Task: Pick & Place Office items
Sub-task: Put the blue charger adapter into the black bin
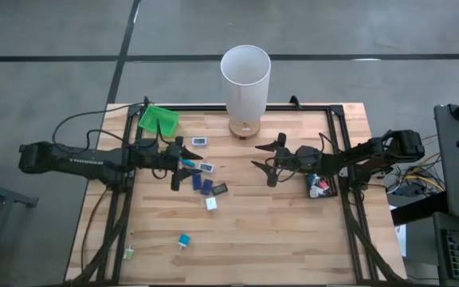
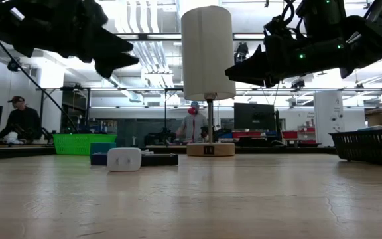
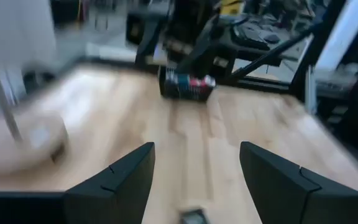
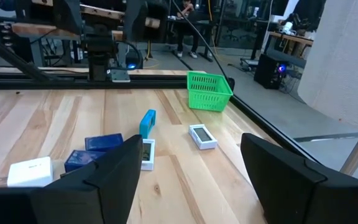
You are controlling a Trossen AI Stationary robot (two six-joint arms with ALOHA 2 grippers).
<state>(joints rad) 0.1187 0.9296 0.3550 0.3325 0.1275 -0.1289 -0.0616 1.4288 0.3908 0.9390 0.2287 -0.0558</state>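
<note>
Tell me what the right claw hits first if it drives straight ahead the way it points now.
Probably the cluster of small office items mid-table. The right claw, open and empty, points at them from above, so it may pass over and reach the left claw instead.

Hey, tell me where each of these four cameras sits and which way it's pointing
High view: overhead, straight down on the table; both arms show.
Low view: table height, facing the room; both arms overhead.
Left wrist view: looks past the left gripper, open, toward the black tray.
Right wrist view: looks past the right gripper, open, toward the green basket.
Shared: the tall white cylinder shows in high and low views.
</note>
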